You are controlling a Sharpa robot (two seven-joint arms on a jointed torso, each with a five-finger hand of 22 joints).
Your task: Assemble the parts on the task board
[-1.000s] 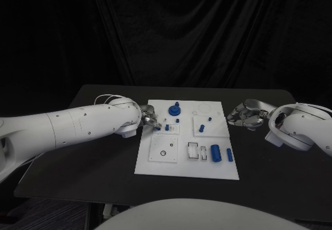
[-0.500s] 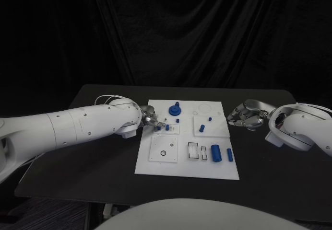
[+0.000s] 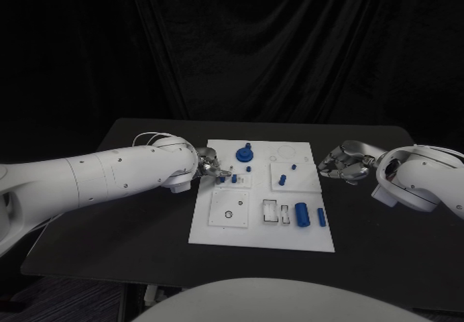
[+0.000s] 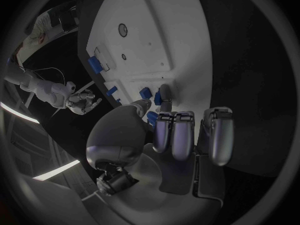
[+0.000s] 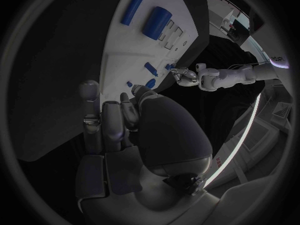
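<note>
From the head camera we see the task board [image 3: 253, 231] lying in the middle of the black table [image 3: 96, 235]. Our left hand [image 3: 211, 168] sits at the board's left edge, fingertips reaching over a cluster of small blue pegs [image 3: 233, 178] on the far-left part of the board. Whether it pinches one of them we cannot tell from here. Farther back stands a blue gear-like part [image 3: 244, 154]; nearer us and to the right lie a large blue cylinder [image 3: 302, 214] and a slim blue pin [image 3: 321, 216], with another small peg [image 3: 281, 179] mid-board. Our right hand [image 3: 342, 162] hovers just off the board's right edge, fingers curled in, holding nothing we can make out.

The left wrist camera looks over our left hand [image 4: 181, 135] onto the task board [image 4: 156, 40]. The fingers are drawn close together, with their tips among the blue pegs [image 4: 147, 93]; one peg sits right at the fingertips, but a firm grip is not plain.

The right wrist camera shows our right hand [image 5: 112, 125] with fingers bunched and empty, beside the task board [image 5: 125, 55], the large cylinder [image 5: 156, 23] and slim pin [image 5: 132, 9] lying well off.

We judge the risk lies on the left: the pegs stand close together, so a slightly off fingertip could knock a neighbour over or let the peg slip and roll across the board.
</note>
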